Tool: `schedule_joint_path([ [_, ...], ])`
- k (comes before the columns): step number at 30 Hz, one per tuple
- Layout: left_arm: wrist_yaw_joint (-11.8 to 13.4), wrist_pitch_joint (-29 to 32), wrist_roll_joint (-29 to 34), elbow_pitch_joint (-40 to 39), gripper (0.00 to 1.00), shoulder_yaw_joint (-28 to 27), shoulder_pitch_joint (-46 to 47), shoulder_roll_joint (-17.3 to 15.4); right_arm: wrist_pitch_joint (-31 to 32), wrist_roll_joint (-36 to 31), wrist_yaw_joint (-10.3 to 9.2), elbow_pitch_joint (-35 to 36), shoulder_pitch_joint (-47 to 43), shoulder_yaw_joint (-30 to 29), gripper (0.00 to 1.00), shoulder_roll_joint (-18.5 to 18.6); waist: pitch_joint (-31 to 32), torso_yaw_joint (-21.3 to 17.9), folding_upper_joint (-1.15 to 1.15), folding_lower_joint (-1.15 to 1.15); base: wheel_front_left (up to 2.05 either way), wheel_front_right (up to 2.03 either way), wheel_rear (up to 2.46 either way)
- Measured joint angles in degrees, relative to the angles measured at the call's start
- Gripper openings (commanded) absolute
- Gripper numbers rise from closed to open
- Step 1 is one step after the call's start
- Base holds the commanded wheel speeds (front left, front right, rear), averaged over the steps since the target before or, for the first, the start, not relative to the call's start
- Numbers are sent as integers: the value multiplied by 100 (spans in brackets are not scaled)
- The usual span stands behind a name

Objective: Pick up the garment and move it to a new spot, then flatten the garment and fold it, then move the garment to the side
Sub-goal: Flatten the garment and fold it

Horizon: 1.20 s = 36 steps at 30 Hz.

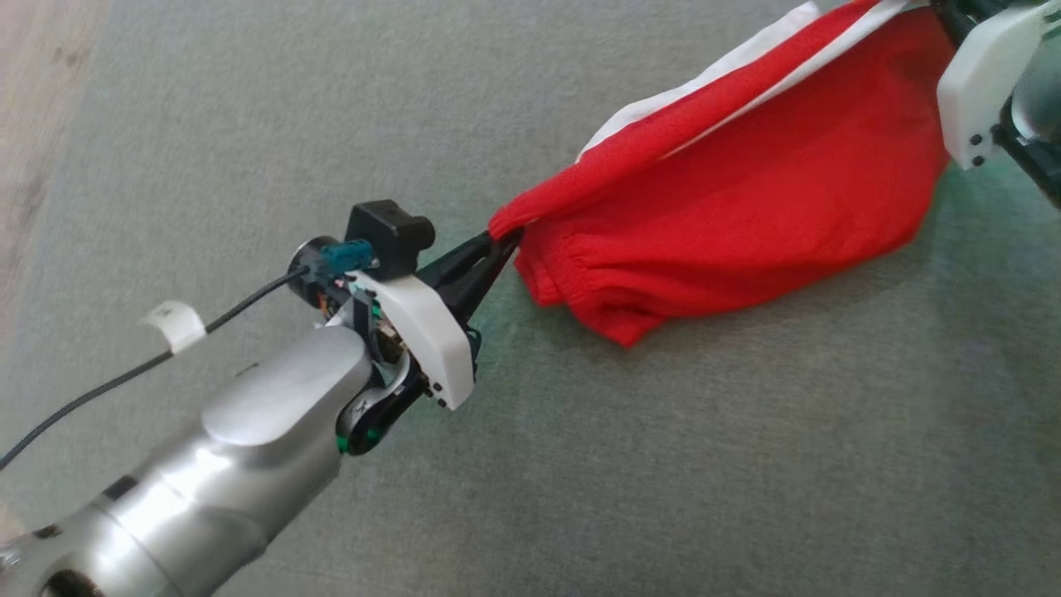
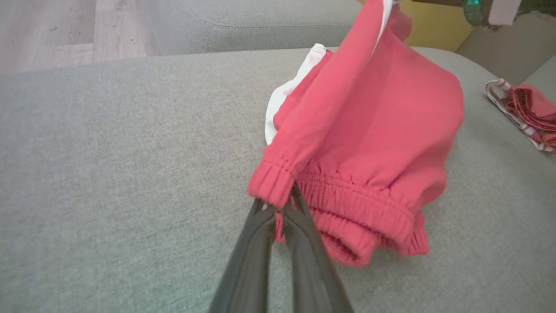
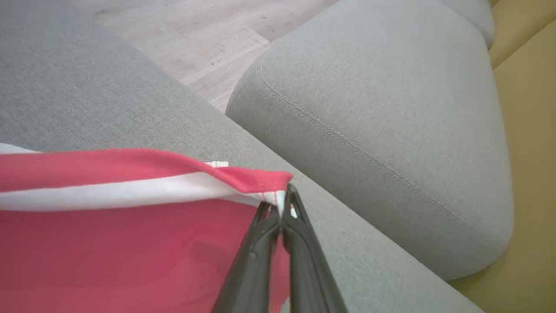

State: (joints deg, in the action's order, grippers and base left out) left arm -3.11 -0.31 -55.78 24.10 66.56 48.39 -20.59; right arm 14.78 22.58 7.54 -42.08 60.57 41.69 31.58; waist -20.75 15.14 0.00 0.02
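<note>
The garment (image 1: 746, 199) is a red piece with a white side stripe and an elastic waistband, stretched between my two grippers above the grey cushion (image 1: 580, 464). My left gripper (image 1: 501, 239) is shut on the waistband end (image 2: 271, 182). Its lower folds (image 2: 369, 230) sag onto the cushion. My right gripper (image 3: 282, 202) is shut on the hem corner with the white stripe (image 3: 130, 191). In the head view the right wrist's white housing (image 1: 986, 83) sits at the top right, over the garment's far end.
A second red and white piece of cloth (image 2: 532, 115) lies at the cushion's right side. A neighbouring grey cushion (image 3: 391, 113) and a yellow surface (image 3: 530, 130) lie beyond the edge. Wooden floor (image 2: 52, 30) runs past the far side.
</note>
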Motion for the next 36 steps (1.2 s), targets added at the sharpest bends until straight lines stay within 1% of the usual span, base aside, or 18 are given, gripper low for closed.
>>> schedule_joint_path([
  [4, -55, -54, 37, 151, 0, 22, 78, 138, -182, 0, 0, -361, 147, 197, 0, -62, -162, 140, 0, -1, 0, 0, 0],
  [5, -101, -73, 40, 177, 0, 24, 104, 163, -225, 0, 0, -446, 181, 236, 0, -70, -190, 168, 0, -1, 0, 0, 0],
  [11, -164, -112, 40, 332, 0, 63, 209, 309, -495, 18, 0, -889, 419, 413, 0, -155, -300, 305, 0, -1, 0, 0, 0],
  [15, -201, -127, 40, 380, 0, 103, 248, 367, -541, 103, -1, -1154, 553, 521, 0, -243, -360, 364, 0, -1, 0, 0, 0],
  [16, -202, -127, 40, 396, 0, 111, 266, 376, -583, 105, 0, -1212, 579, 563, 47, -255, -374, 371, 0, -1, 0, 0, 0],
  [17, -203, -127, 40, 412, 0, 118, 289, 385, -639, 111, 0, -1267, 595, 565, 100, -270, -387, 374, 0, -1, 0, 0, 0],
  [20, -244, -129, 40, 479, 0, 134, 335, 414, -799, 121, 0, -1463, 636, 570, 100, -348, -401, 366, 0, -1, 0, 0, 0],
  [23, -247, -135, 40, 550, 0, 168, 337, 435, -1103, 234, 0, -1613, 703, 498, 100, -445, -371, 337, 0, -1, 0, 0, 0],
  [24, -253, -136, 40, 601, 0, 181, 337, 443, -1338, 271, -1, -1689, 730, 446, 100, -476, -320, 312, 0, -2, 0, 0, 0],
  [26, -266, -136, 40, 676, 0, 204, 334, 444, -1583, 296, 0, -1795, 733, 375, 100, -502, -244, 283, 0, -2, 0, 0, 0],
  [27, -276, -136, 40, 711, 5, 209, 331, 444, -1711, 343, 0, -1844, 733, 322, 100, -522, -199, 267, 0, -2, 0, 0, 0],
  [28, -276, -138, 40, 740, 13, 211, 325, 444, -1849, 385, -1, -1890, 732, 261, 100, -545, -146, 250, 0, -2, 0, 0, 0],
  [29, -266, -182, 40, 767, 42, 210, 316, 443, -1985, 425, 0, -1924, 731, 192, 100, -568, -92, 232, 0, -2, 0, 0, 0],
  [30, -230, -221, 40, 805, 94, 208, 308, 443, -2130, 483, 0, -1956, 731, 99, 100, -595, -32, 213, 0, -2, 0, 0, 0],
  [31, -230, -221, 40, 805, 100, 208, 308, 443, -2130, 483, 0, -1956, 731, 99, 100, -595, -32, 213, 0, -2, 0, 0, 0],
  [36, 22, -509, 33, 996, 100, 85, 146, 410, -2769, 794, 0, -2003, 643, -431, 100, -794, 330, 96, 0, -3, 0, 0, 0],
])
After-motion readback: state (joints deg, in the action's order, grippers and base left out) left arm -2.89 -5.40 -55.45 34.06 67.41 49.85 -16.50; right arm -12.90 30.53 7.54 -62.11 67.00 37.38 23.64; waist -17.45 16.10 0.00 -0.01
